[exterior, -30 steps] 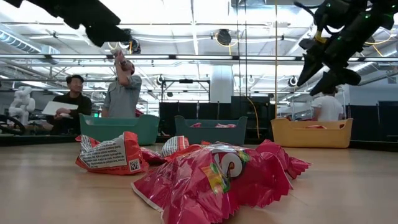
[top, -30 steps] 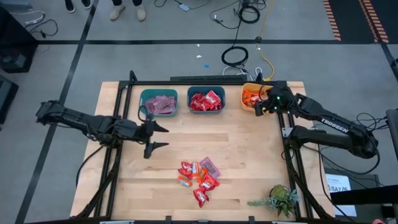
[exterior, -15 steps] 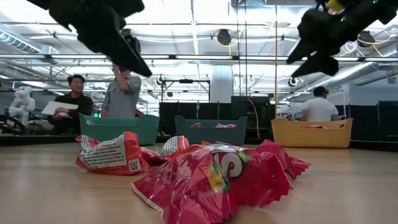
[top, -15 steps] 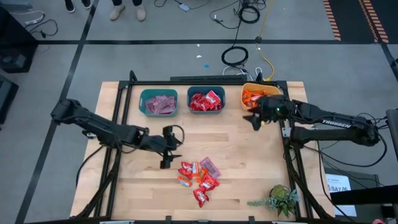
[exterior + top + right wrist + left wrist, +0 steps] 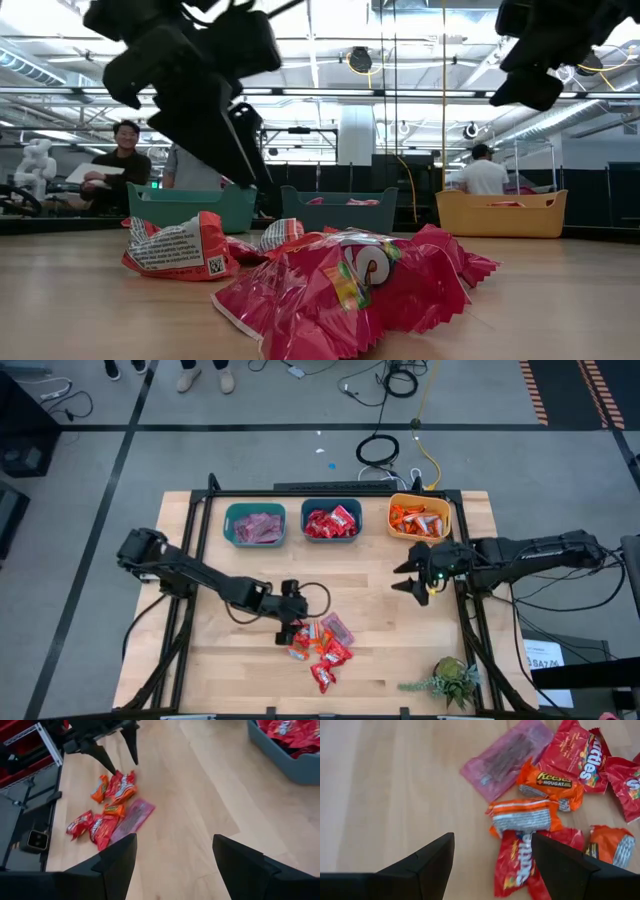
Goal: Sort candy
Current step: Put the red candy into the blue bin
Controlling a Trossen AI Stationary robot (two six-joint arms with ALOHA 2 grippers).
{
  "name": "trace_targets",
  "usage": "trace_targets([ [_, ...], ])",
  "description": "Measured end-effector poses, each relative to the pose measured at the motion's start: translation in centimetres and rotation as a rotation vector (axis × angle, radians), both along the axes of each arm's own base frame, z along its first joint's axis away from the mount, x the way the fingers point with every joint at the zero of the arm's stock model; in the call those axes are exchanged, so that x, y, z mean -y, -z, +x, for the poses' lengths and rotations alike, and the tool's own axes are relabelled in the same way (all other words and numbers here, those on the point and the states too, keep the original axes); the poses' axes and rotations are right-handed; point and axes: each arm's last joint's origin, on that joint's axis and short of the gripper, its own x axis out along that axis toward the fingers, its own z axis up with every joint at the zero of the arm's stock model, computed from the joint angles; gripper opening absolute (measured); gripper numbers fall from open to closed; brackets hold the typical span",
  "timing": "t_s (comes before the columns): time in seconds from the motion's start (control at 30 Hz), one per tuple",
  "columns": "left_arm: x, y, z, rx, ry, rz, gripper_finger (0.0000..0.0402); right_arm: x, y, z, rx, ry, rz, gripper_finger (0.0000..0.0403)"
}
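Left gripper (image 5: 292, 628) having swung down from mid-table, now hovering wide open over the candy (image 5: 322, 644), right gripper (image 5: 410, 574) open, hanging below the yellow bin (image 5: 446, 521)

Your two arms are matte black, built of slim tubular links with chunkier joint housings. The left pincer (image 5: 291, 626) ends in two dark, wedge-shaped fingers (image 5: 427, 865) with flat, angular faces, and a thin black cable loops beside its wrist. The right pincer (image 5: 409, 575) has the same tapered black fingers (image 5: 239, 862); a small green light glows on its wrist housing.
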Motion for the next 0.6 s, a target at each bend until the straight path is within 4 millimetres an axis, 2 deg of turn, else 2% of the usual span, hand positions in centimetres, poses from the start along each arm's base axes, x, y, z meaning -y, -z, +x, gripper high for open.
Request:
trace_targets([
  [0.23,0.9,2.3,1.5,-0.178,0.027,-0.008,0.0273,-1.8,0.0,-0.3,-0.003,-0.047,0.040,0.0254],
  [0.4,1.3,3.4,2.6,-0.227,0.005,-0.031,0.0271,-2.8,0.0,-0.5,0.005,-0.066,0.012,0.0254],
  [0.5,1.4,4.0,2.9,-0.247,0.008,-0.032,0.0249,-3.1,0.0,-0.6,0.009,-0.057,0.002,0.0254],
  [0.6,1.5,4.2,2.9,-0.256,0.017,-0.046,0.0205,-3.3,0.0,-0.7,0.010,-0.059,-0.010,0.0254],
])
